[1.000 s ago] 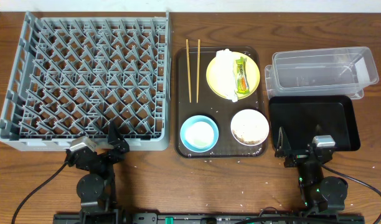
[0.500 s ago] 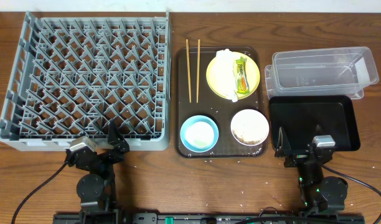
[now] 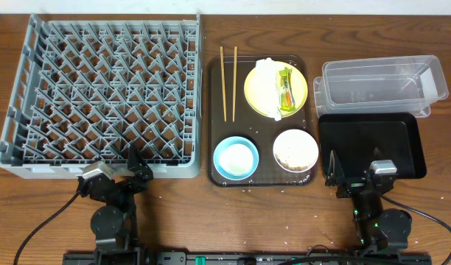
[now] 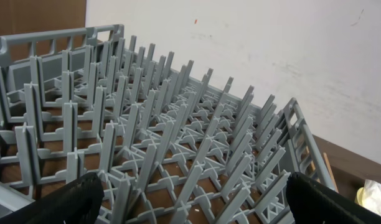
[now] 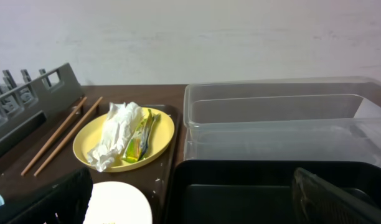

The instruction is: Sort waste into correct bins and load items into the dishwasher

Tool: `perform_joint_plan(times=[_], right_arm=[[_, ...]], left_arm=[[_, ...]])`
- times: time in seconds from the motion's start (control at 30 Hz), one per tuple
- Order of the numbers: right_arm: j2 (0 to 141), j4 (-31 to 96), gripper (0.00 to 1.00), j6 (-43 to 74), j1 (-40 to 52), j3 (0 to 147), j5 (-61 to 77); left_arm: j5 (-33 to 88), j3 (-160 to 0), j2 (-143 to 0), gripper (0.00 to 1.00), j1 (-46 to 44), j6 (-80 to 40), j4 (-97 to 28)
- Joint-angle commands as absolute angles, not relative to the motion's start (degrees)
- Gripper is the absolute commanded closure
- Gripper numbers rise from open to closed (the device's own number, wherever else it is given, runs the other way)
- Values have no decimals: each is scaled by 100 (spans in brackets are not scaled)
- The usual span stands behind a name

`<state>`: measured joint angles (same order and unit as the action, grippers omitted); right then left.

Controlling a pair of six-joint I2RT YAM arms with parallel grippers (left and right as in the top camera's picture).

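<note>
Nothing is seen to have moved since the earlier overhead frames; both arms are parked at the near edge of the table. The left gripper (image 4: 193,190) is held raised at the near rim of the dish rack (image 3: 100,88), aimed across its pegs, its jaws spread wide with nothing between them. The right gripper (image 5: 190,186) is poised at the near edge of the black tray (image 3: 369,140), jaws likewise fully apart and gripping nothing.

Now the containers. The grey rack, far left, is seen with no dishes among its pegs. Just to its right lies the brown serving tray (image 3: 240,129), where all the tableware is gathered. Right of that, the black tray is shown bare, and the clear tub (image 3: 380,85) behind it, touching its far edge, is also seen without contents.

On the serving tray, the yellow plate (image 3: 301,87) is placed at the far right, with the crumpled napkin (image 3: 267,82) and the green-and-yellow wrapper (image 3: 286,90) lying side by side on it. The light-blue bowl (image 3: 236,157) is set near left, the white bowl (image 3: 295,133) near right with rice scraps (image 3: 293,153) inside. The chopsticks (image 3: 223,81) are laid parallel at the far left.
</note>
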<state>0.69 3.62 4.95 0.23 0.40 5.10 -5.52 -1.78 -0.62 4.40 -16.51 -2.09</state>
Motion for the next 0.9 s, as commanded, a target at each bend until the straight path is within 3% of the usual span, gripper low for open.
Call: perform_joint_plan(times=[0.0,0.13,0.27,0.37,0.67,0.87], right_arm=[[38,360,1,676,-14,32,613],[38,-110,1,1341,-14,32,1297],[38,-1057,1,1518,-14,62,1896],[73,-1120,1,1671,-14,331,1962],[2049,-416,1,1671,-14,2388,2250],[4705,1579,1,1667,-14,5116,3122]], left_arm=[[-574,-23,-23,5,443,-1649,-336],[292,-36,-23,5,443,-1715,36],[1638,-93,-23,5,443,-1754,1236],[1763,-355,-47,5,443,-1754,1227],[1846,-2523,-1361,5,443,-1750,-893],[2504,-4388,-3017,5,443,-1750,-2279]])
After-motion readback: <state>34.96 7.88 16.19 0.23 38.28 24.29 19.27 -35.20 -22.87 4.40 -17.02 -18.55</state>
